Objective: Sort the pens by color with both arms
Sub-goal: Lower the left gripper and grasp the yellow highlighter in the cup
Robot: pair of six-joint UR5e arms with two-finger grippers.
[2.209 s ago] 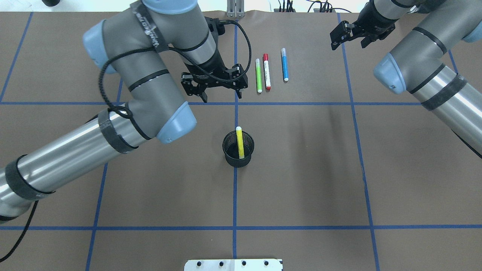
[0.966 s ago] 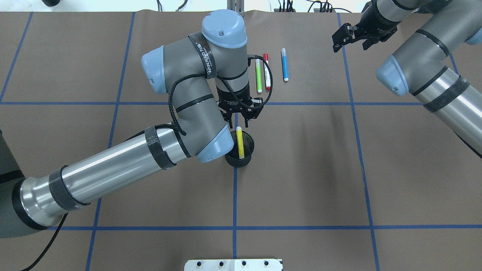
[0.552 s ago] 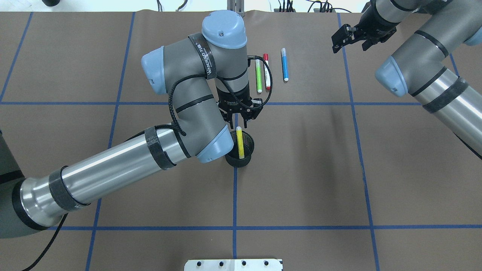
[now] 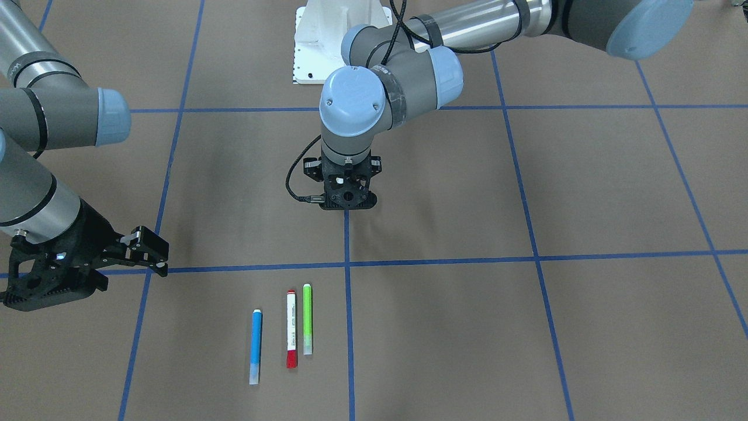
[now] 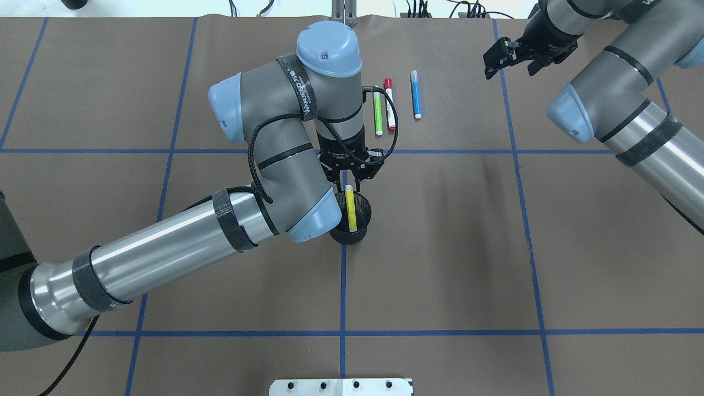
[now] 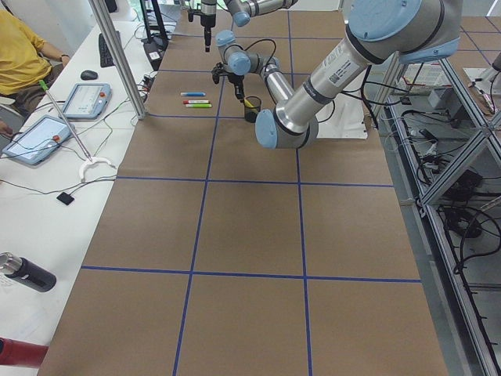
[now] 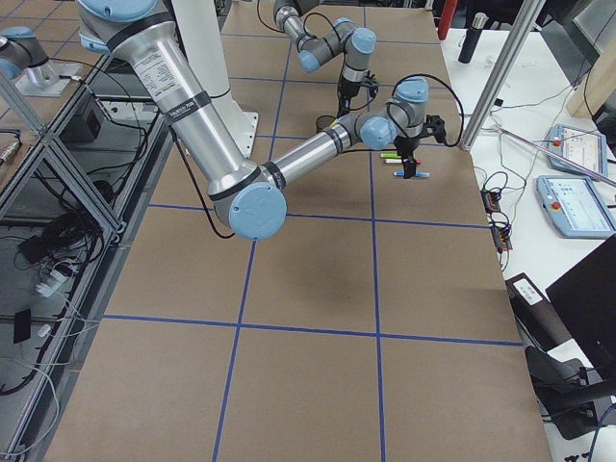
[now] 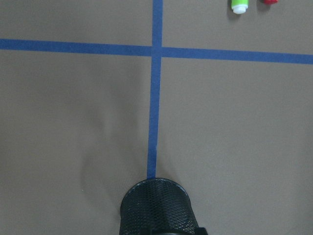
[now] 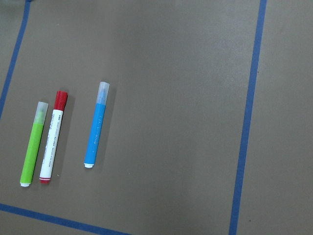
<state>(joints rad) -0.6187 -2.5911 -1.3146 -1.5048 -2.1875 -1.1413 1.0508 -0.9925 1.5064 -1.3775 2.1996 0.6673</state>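
Nearest me, the yellow highlighter (image 5: pixel 350 208) stands leaning on the rim of the black mesh cup (image 5: pixel 357 234), so I judge that colour sorted. Just beyond it the left gripper (image 5: pixel 352 176) hovers with jaws apart, holding nothing (its wrist view shows the cup's rim and two marker tips). Farther out, the lime green highlighter (image 5: pixel 378 113), the white-barrelled marker with a red cap (image 5: pixel 390 107) and the blue marker with a clear cap (image 5: pixel 416 99) lie flat and parallel, easy to pinch across. The right gripper (image 4: pixel 155 254) waits spread and empty, well apart from them.

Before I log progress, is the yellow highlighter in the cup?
In. The yellow highlighter stands inside the mesh cup, its top sticking out.
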